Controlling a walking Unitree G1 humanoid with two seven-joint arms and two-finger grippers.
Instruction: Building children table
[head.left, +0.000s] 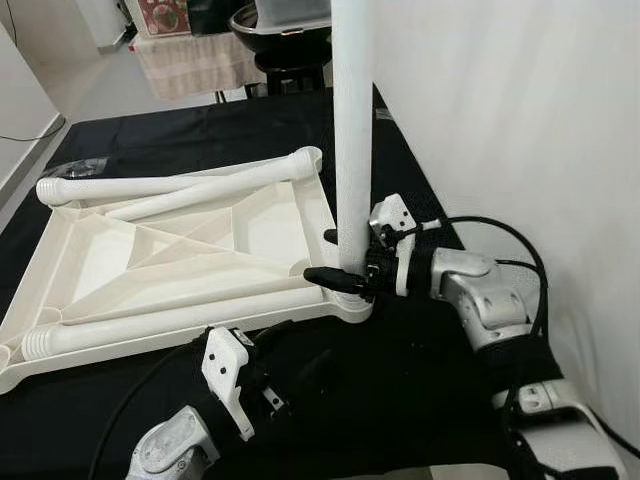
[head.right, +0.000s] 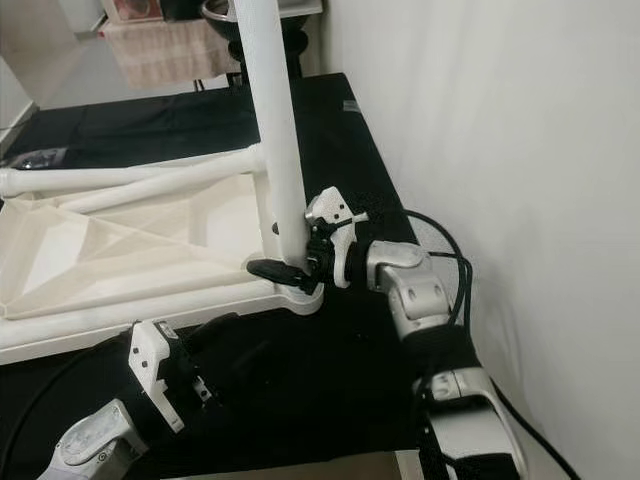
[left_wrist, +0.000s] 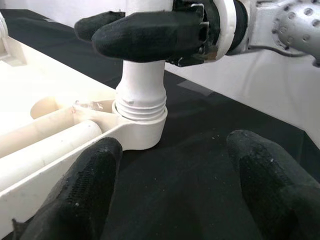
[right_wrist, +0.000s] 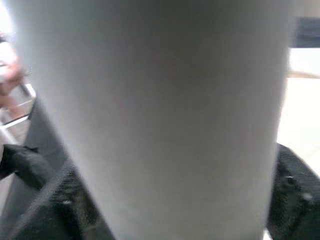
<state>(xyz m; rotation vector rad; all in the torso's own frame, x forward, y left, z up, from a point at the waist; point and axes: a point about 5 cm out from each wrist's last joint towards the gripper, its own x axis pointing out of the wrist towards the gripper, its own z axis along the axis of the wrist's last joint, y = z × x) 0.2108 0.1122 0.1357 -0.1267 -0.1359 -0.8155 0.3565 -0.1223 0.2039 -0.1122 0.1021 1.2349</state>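
- Tabletop (head.left: 200, 250), white plastic, lies upside down on the black surface (head.left: 420, 380) in the left eye view; one leg (head.left: 352, 130) stands upright in its near right corner socket (head.left: 350, 305), and other loose legs (head.left: 170, 185) lie across the underside. The right gripper (head.left: 340, 258) is clenched around the upright leg just above the socket.
- Right eye view: same scene. The left gripper (head.right: 215, 345) hovers low over the surface, near the front edge of the tabletop and apart from it.
- Left wrist view: the two left fingers (left_wrist: 85, 190) are spread wide and hold nothing; beyond them the leg's ribbed base (left_wrist: 141, 102) sits in the socket, with the right fingers (left_wrist: 150, 35) wrapped around it above.
- Right wrist view: the leg's smooth white shaft (right_wrist: 165, 120), with a black finger to either side.
- Handling, as a judgement: the parts look hollow, light, stiff and slippery; the leg is best held low near its base, while the tabletop may slide unless braced at its rim.
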